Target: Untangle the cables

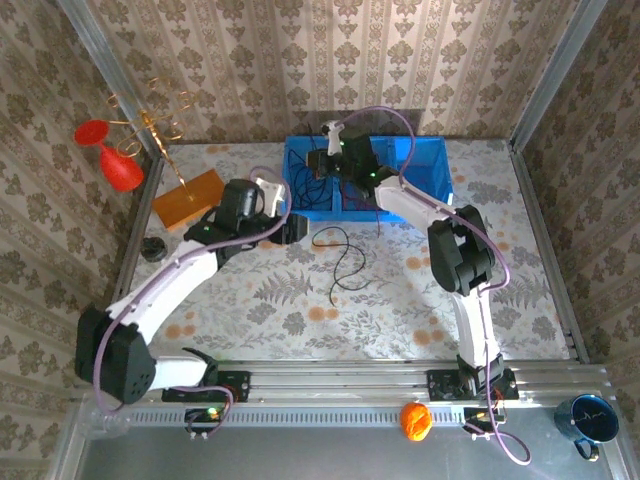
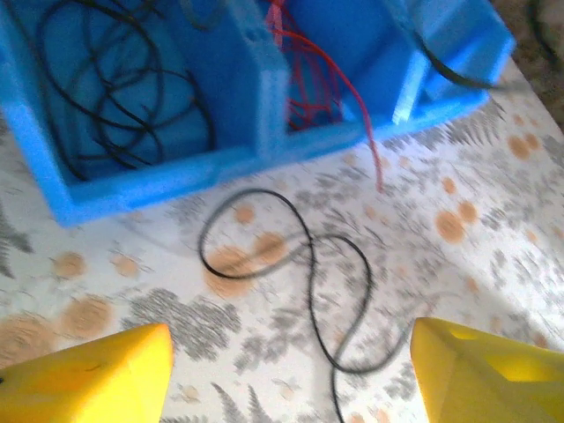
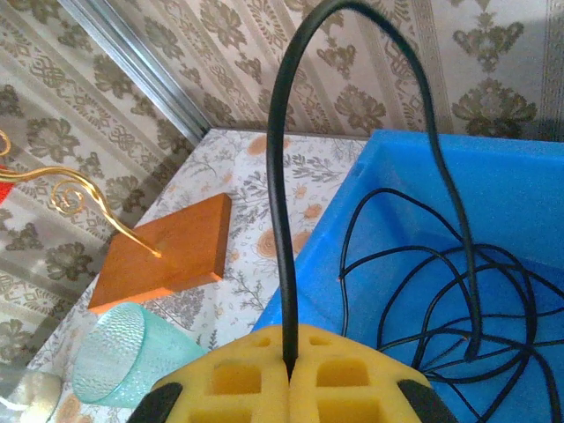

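Yellow-padded left gripper [image 2: 291, 377] has its jaws apart and empty, with the loose black cable [image 2: 310, 264] on the table just ahead, its loops running away from the blue bin [image 2: 176, 181]; left arm is nearer. Right gripper [image 3: 289, 370] is clamped on a second black cable [image 3: 280, 176] arching up over the bin, plain from its wrist; the left wrist adds a red cable [image 2: 352, 97] draped over the bin's front wall.

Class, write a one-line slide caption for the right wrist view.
The right claw, shut on a black cable arching up and down into the blue bin, a wooden block to the left.
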`<state>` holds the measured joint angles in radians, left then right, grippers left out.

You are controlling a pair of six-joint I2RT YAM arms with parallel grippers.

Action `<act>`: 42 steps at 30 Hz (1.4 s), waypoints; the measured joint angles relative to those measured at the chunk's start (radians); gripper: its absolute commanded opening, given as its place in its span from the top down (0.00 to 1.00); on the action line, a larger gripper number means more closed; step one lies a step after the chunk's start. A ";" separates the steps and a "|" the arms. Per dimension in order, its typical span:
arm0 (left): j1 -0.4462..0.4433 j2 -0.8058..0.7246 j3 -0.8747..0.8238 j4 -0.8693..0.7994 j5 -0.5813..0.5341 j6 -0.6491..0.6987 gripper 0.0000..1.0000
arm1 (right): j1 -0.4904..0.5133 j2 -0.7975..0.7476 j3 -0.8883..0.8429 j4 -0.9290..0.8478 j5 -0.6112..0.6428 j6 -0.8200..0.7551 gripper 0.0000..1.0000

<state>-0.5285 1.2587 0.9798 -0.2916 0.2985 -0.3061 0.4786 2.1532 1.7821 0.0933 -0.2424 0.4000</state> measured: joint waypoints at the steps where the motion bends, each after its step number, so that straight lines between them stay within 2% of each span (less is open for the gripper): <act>1: -0.014 -0.029 -0.024 0.002 -0.001 -0.008 0.27 | 0.000 0.009 0.018 -0.014 0.002 0.000 0.70; 4: -0.028 -0.103 -0.084 0.005 -0.008 -0.027 0.27 | 0.000 0.016 0.038 -0.051 0.028 -0.004 0.52; 9: -0.035 -0.177 -0.104 -0.016 -0.028 -0.040 0.27 | 0.000 -0.002 0.011 -0.086 0.090 -0.003 0.51; 13: -0.048 -0.213 -0.104 -0.022 -0.042 -0.042 0.27 | 0.006 -0.092 -0.064 -0.118 0.126 -0.004 0.51; 17: -0.079 -0.225 -0.114 -0.021 -0.060 -0.055 0.28 | 0.018 -0.278 -0.174 -0.127 0.158 -0.008 0.51; 21: -0.113 -0.225 -0.165 -0.013 -0.085 -0.072 0.30 | 0.042 -0.567 -0.404 -0.102 0.195 -0.008 0.51; 25: -0.124 -0.192 -0.219 0.013 -0.106 -0.099 0.33 | 0.056 -0.785 -0.638 -0.106 0.226 -0.003 0.51; 29: -0.145 -0.058 -0.229 0.064 -0.113 -0.114 0.33 | 0.056 -0.903 -0.892 -0.159 0.266 0.012 0.47; 33: -0.216 0.161 -0.179 0.082 -0.121 -0.108 0.31 | 0.056 -0.952 -1.085 -0.243 0.299 0.035 0.43; 38: -0.311 0.435 -0.006 0.064 -0.158 -0.069 0.32 | 0.054 -0.972 -1.151 -0.285 0.326 0.050 0.39; 42: -0.362 0.585 0.127 0.020 -0.238 -0.035 0.34 | 0.046 -0.975 -1.152 -0.284 0.341 0.050 0.38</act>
<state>-0.8906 1.8435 1.1065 -0.2718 0.0608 -0.3416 0.5243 1.1778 0.6304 -0.1905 0.0982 0.4503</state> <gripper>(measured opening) 0.675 0.614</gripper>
